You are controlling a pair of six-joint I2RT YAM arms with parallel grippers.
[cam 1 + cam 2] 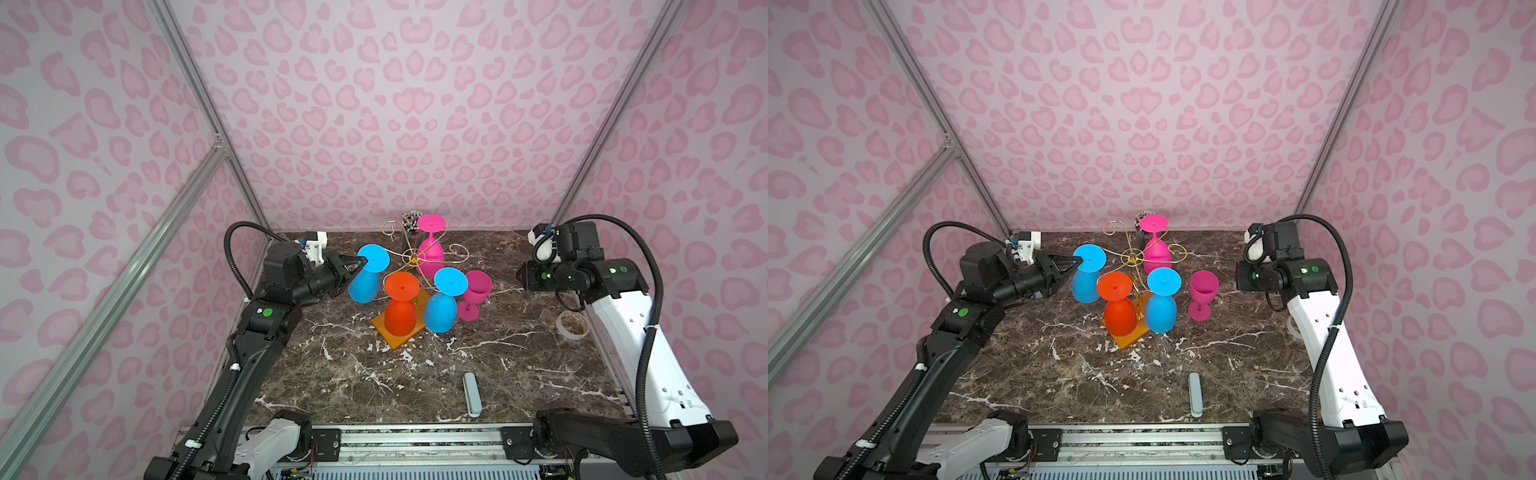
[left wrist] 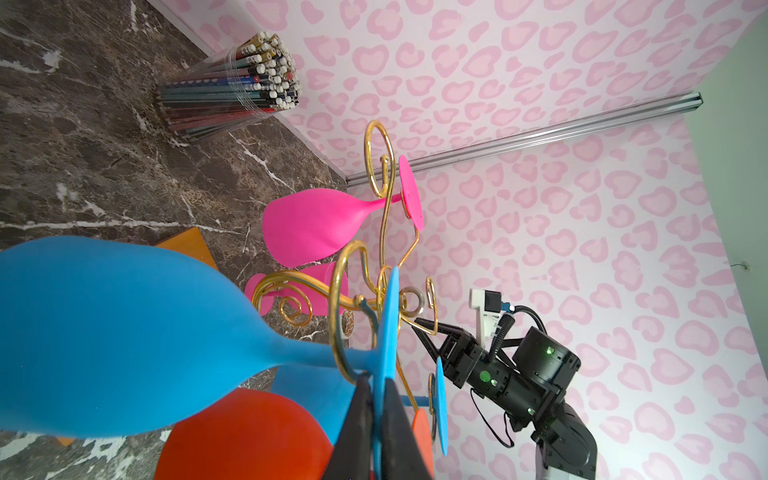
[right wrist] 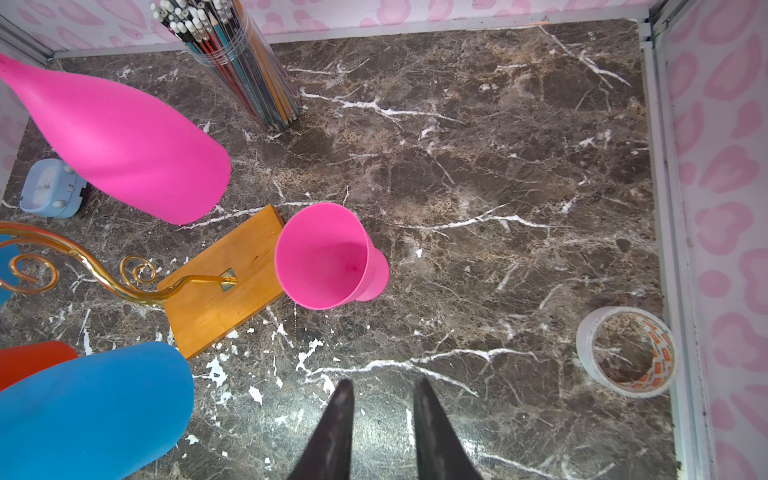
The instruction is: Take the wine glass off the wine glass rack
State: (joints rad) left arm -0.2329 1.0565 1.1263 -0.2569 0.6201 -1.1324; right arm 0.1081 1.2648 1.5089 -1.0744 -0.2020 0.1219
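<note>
The wine glass rack (image 1: 413, 259) (image 1: 1131, 259) is gold wire on an orange wooden base (image 3: 216, 286). Hanging upside down from it are a blue wine glass (image 1: 365, 286) (image 1: 1086, 286) on the left, an orange one (image 1: 401, 309), a second blue one (image 1: 441, 309) and a pink one (image 1: 430, 253). My left gripper (image 1: 362, 262) (image 2: 376, 380) is shut on the flat foot of the left blue glass (image 2: 124, 332), whose stem lies in a gold loop. A pink glass (image 1: 476, 291) (image 3: 328, 257) stands upright on the table. My right gripper (image 1: 519, 274) (image 3: 382, 382) hovers open and empty at the right.
A clear cup of pencils (image 1: 411, 224) stands behind the rack by the back wall. A tape roll (image 1: 573, 325) lies near the right edge, a pale blue case (image 1: 472, 394) near the front, and a small blue clock (image 3: 50, 193) beyond the rack.
</note>
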